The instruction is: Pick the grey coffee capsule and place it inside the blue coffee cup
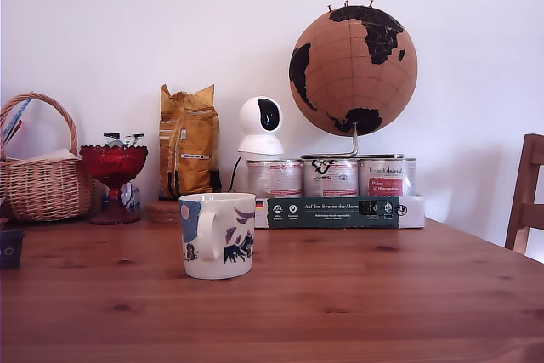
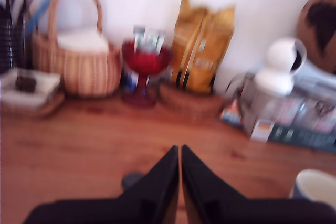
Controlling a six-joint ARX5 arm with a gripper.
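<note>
1. The gripper (image 2: pixel 180 153) is showing only in the wrist view, its two black fingers (image 2: pixel 157 182) pressed tip to tip with nothing between them, so it is clenched on nothing. The exterior view is not catching the arm at all.

2. The wrist view is blurring, which suggests the arm is swinging; it is looking across the table (image 1: pixel 357 295) toward the back wall rather than down at a target.

3. A small dark round thing is peeking out just beside the fingers in the wrist view, low on the wood; that is probably the capsule (image 2: pixel 131 180), though blur is keeping me from being sure. At the exterior view's far left edge a dark little object is sitting on the table, too cut off to identify.

4. The cup (image 1: pixel 218 235) is standing upright near the table's middle, mouth up and free, well placed to take a drop from above. Its rim is also entering the wrist view's corner (image 2: pixel 316 187).

5. The basket (image 1: pixel 42 178), red goblet (image 1: pixel 113 167), yellow bag (image 1: pixel 188 142) and globe (image 1: pixel 353 70) are lining the back, leaving the front wood free for work.

6. Judging by this, the pick is not yet done; the jaws would need opening first.
</note>
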